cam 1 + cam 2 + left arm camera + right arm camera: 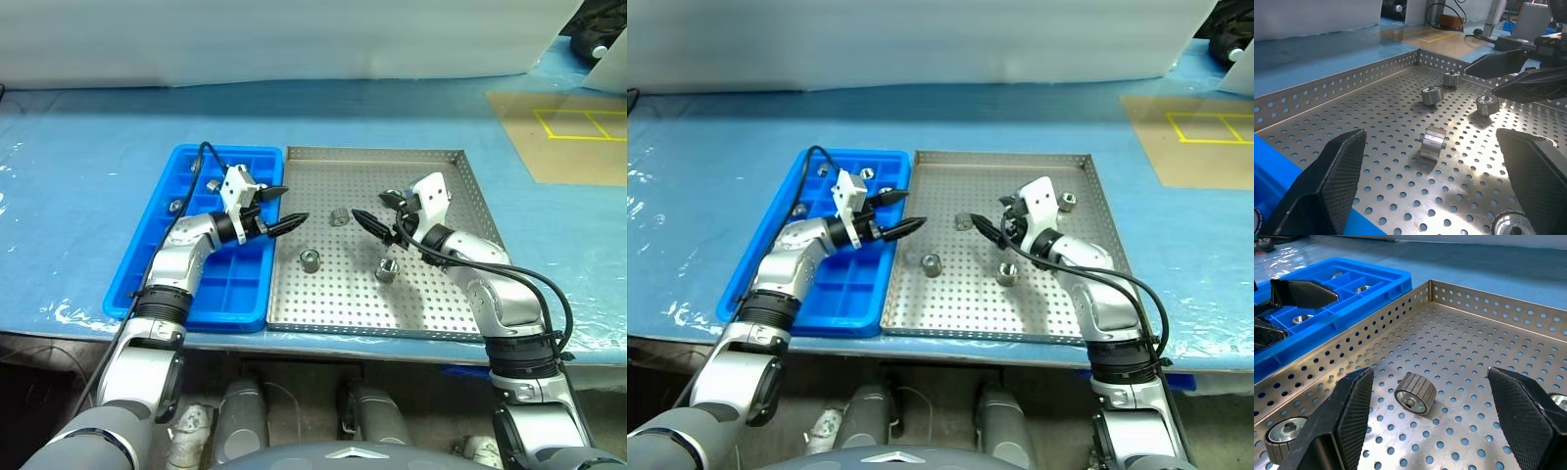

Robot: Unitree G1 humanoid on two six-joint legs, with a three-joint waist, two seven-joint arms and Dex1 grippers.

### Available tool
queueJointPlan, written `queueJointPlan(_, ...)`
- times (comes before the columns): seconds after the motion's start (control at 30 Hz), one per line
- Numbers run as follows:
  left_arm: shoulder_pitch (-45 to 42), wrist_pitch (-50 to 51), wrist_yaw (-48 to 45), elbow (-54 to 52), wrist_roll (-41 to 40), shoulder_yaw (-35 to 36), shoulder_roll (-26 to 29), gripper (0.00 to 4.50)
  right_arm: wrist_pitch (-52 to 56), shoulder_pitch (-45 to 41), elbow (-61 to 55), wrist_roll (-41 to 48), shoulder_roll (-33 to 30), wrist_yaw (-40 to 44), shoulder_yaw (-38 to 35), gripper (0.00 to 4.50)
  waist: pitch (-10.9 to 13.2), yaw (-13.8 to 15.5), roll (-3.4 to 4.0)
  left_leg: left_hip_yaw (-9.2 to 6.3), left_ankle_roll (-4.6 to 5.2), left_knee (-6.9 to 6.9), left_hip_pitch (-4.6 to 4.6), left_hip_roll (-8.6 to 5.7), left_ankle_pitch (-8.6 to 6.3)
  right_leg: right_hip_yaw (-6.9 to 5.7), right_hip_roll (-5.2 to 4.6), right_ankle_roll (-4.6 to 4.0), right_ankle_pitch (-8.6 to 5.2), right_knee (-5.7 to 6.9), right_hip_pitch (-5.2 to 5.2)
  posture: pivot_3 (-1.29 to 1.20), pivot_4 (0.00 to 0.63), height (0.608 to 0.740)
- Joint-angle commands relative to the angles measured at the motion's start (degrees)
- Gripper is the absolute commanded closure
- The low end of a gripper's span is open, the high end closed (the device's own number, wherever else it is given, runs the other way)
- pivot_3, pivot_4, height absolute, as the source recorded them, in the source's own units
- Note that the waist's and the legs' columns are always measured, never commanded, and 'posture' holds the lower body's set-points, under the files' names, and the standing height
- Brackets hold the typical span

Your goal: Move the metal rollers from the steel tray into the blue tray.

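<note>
The steel tray [431, 294] lies in front of me on the blue table cover [88, 166], and the blue tray [230, 284] sits right against its left rim. My left gripper [277, 208] hangs over the seam between the two trays, its fingers spread wide with nothing between them, pointing toward the middle of the steel tray. My right gripper [378, 211] is over the steel tray's far right part, fingers also spread apart and empty, pointing back toward my left one.

Six of the metal rollers are loose on the perforated floor. One roller on its side [339, 217] lies between my two grippers, and my right wrist view shows it straight ahead between my open fingers [1415, 393]. A second roller [311, 260] stands nearer to me, below my left fingertips. A third roller [387, 270] stands close to my right forearm. A fourth roller [1068, 202] sits near the far right rim, past my right gripper.

Some rollers already rest in the far compartments of the blue tray: one [213, 183] next to my left wrist, another [174, 206] further to the left, and my right wrist view shows two in neighbouring cells [1303, 319] [1362, 288]
</note>
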Motion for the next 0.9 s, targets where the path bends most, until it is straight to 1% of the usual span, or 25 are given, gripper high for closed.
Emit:
queueJointPlan(0.03, -1.0, -1.3, 0.1, -0.8, -0.2, 1.1, 0.5, 0.00, -1.3, -1.1, -1.1, -0.1, -0.3, 0.0, -0.3, 0.67, 0.0, 0.0, 0.00, 0.00, 0.00, 0.00, 0.00, 0.00, 0.00, 0.00, 0.00, 0.00, 0.00, 0.00, 0.00, -0.18, 0.150, 0.740)
queueJointPlan(0.33, -0.3, -1.0, 0.0, -1.7, -0.2, 0.7, 0.4, 0.00, -1.2, -0.5, -1.6, -0.1, 0.2, -0.3, -0.2, 0.67, 0.0, 0.0, 0.00, 0.00, 0.00, 0.00, 0.00, 0.00, 0.00, 0.00, 0.00, 0.00, 0.00, 0.00, 0.00, -0.18, 0.150, 0.740)
queueJointPlan(0.6, -1.2, -1.8, 0.7, -0.2, 0.1, 0.8, -0.2, 0.00, -1.1, -0.3, -1.7, -0.3, 0.3, -0.7, -0.1, 0.67, 0.0, 0.0, 0.00, 0.00, 0.00, 0.00, 0.00, 0.00, 0.00, 0.00, 0.00, 0.00, 0.00, 0.00, 0.00, -0.20, 0.150, 0.740)
queueJointPlan(0.7, -6.3, -2.7, 2.9, 4.5, 1.6, 0.5, -1.4, 0.00, -1.1, -0.4, -1.9, -0.5, 0.2, -1.1, -0.3, 0.67, 0.0, 0.1, 0.00, 0.00, -0.01, 0.01, 0.00, -0.01, 0.00, 0.00, 0.00, 0.00, 0.00, 0.01, 0.00, -0.21, 0.150, 0.740)
queueJointPlan(0.83, -20.1, -6.7, 2.3, 20.0, 5.3, -1.2, -4.9, 0.00, -0.4, 0.1, -4.0, 0.4, -0.2, -1.6, -1.8, 0.67, 0.0, 0.5, -0.03, -0.03, 0.00, 0.10, -0.09, -0.04, 0.01, -0.01, -0.03, 0.05, 0.03, 0.02, 0.02, -0.25, 0.150, 0.740)
queueJointPlan(0.9, -23.3, -8.6, 1.4, 25.3, 6.8, -1.6, -5.7, 0.00, 0.0, 0.4, -5.1, 0.8, -0.6, -1.4, -1.8, 0.67, 0.0, 0.2, -0.03, -0.03, 0.00, 0.13, -0.10, -0.05, 0.01, 0.08, -0.09, 0.14, 0.09, -0.04, 0.04, -0.29, 0.150, 0.740)
